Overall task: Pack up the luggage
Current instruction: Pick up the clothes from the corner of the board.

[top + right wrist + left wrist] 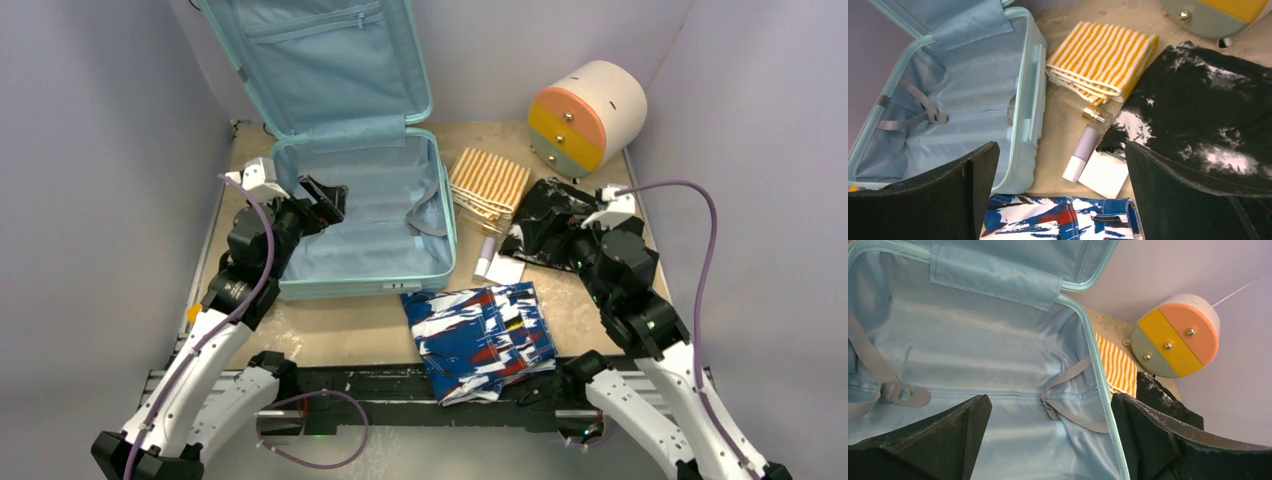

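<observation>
Grey walls are closing in a beige table (350, 325) on three sides. The left tool (1050, 397) is hanging wide open with nothing in it, hovering over the left rim of the luggage (365, 285) and pointing into the tub. The luggage is lying open at the back left of the table, with its lid standing up toward the back wall and only loose grey straps inside, so there's plenty of room in there.

The right tool (1060, 150) is also spread wide and empty, hovering by the near edge of a black garment (1208, 110). A small tube (1083, 152) and a white card (1103, 172) are showing between its fingers. A striped towel (488, 182) is sitting just beside the luggage's right rim. Blue patterned shorts (480, 340) are lying at the table's front edge, leaving a bare strip along the luggage's front wall. A round drawer unit (590, 115) is filling the back right corner.
</observation>
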Controlling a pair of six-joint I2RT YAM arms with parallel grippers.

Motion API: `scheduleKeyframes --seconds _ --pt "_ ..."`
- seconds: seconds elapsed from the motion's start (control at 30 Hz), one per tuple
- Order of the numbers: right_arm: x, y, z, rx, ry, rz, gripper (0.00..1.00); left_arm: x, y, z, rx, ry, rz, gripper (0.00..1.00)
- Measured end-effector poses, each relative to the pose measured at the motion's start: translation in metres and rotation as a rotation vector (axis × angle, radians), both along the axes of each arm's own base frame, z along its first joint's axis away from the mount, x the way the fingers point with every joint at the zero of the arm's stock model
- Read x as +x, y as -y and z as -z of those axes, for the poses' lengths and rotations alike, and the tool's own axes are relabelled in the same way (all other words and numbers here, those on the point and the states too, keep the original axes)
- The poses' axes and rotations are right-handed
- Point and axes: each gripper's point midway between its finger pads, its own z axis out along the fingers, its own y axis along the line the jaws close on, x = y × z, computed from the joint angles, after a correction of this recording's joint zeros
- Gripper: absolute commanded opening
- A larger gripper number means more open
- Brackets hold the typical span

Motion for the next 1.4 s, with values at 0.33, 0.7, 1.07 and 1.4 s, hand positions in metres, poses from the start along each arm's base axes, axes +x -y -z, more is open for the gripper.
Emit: scheduleKeyframes --seconds 0.33,0.7,1.07,1.4 --pt "-0.015 0.010 -0.018 -0.050 0.116 -0.026 0.99 -0.006 -0.004 -0.007 0.104 0.052 0.027 0.98" --pt "-0.012 -0.006 -0.016 -0.038 0.118 -0.103 0.95 -0.009 0.010 0.006 0.190 0.032 0.139 0.94" --pt "0.030 -0.027 0.049 -0.007 -0.153 -0.039 0.94 -0.019 0.025 0.001 0.174 0.056 0.233 0.93" --pt "0.053 0.015 0.129 0.190 -0.351 0.209 0.89 -0.028 0.025 -0.010 0.155 0.093 0.249 0.93"
